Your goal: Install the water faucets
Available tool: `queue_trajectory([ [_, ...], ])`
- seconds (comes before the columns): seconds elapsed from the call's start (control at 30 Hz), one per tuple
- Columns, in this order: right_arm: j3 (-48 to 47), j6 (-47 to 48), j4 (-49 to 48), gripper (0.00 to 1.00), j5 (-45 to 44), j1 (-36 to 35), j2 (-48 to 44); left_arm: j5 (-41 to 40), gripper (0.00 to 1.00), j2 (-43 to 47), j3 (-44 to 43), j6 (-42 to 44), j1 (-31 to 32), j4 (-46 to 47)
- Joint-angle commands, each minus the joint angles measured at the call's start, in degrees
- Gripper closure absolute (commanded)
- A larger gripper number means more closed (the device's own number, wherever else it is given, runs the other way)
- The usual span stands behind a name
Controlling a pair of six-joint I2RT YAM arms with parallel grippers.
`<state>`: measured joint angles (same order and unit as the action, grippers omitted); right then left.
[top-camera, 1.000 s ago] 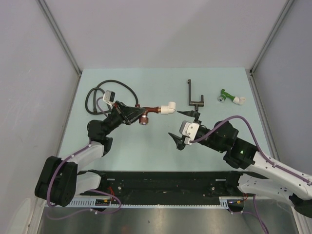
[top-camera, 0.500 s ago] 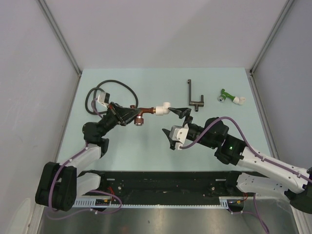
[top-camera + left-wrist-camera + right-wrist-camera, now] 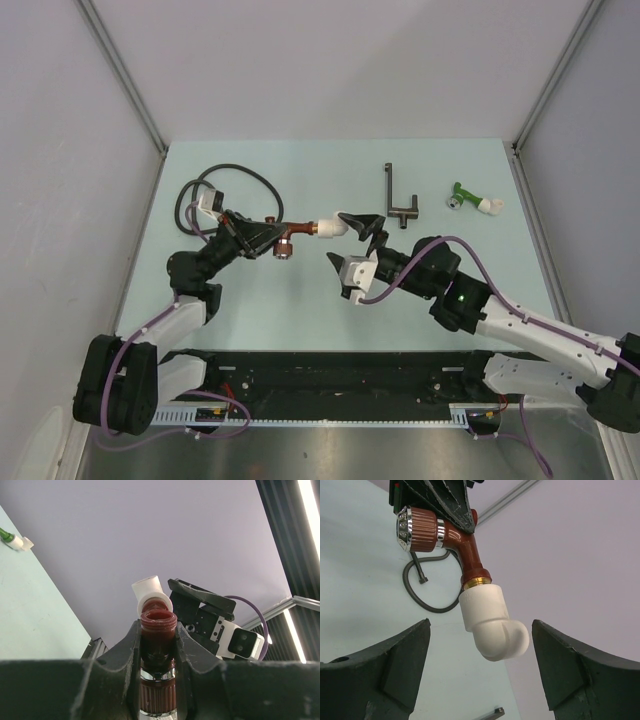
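Note:
My left gripper (image 3: 268,238) is shut on the reddish-brown faucet (image 3: 296,236) and holds it off the table, its white elbow (image 3: 330,228) pointing right. In the left wrist view the fingers (image 3: 131,650) clamp the faucet's body (image 3: 157,630), with the elbow (image 3: 150,592) beyond. My right gripper (image 3: 344,241) is open, its jaws on either side of the elbow without touching it. In the right wrist view the elbow (image 3: 492,630) hangs between the open fingers (image 3: 405,655). The green faucet (image 3: 470,200) with its white elbow lies at the back right of the table.
A coiled black hose (image 3: 225,185) lies at the back left, behind the left gripper. A dark metal handle piece (image 3: 398,200) lies on the table just behind the right gripper. The grey walls close in the table on three sides.
My right gripper has moved left and forward until its open jaws stand round the white elbow. The left gripper shifted the faucet slightly left and still holds it.

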<state>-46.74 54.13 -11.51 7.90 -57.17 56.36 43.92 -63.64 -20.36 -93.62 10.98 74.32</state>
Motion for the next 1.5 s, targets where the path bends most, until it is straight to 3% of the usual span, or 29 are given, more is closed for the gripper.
queue_trajectory([
  [0.0, -0.4, 1.2, -3.5, 0.14, 0.3, 0.7, 0.9, 0.2, 1.0, 1.7, -0.6, -1.6, -0.4, 22.9],
  [0.27, -0.5, 0.8, -4.0, 0.2, 1.7, 2.1, 3.0, 1.1, 1.0, 2.0, -1.3, -1.4, -0.4, 23.0],
  [0.37, -0.5, 0.4, -4.5, 0.27, 2.6, 2.3, 3.1, 1.6, 1.0, 2.2, -1.5, -1.2, -0.4, 22.9],
  [0.6, -2.1, -1.6, -2.3, 0.64, 5.7, 2.3, 3.2, 2.9, 1.0, 2.8, -2.3, 0.5, -0.4, 23.1],
  [0.87, -4.7, -6.8, 1.3, 0.99, 10.6, 2.6, 3.6, 7.1, 1.0, 4.5, 0.9, 4.4, -0.5, 23.6],
  [1.23, -13.8, -25.9, 10.5, 1.0, 15.8, 5.7, 6.2, 7.5, 1.0, 10.9, 1.9, 17.0, -0.5, 24.6],
  [1.47, -16.1, -33.7, 13.7, 0.96, 17.7, 6.8, 5.3, 6.3, 1.0, 10.7, 2.7, 17.8, -0.6, 24.6],
])
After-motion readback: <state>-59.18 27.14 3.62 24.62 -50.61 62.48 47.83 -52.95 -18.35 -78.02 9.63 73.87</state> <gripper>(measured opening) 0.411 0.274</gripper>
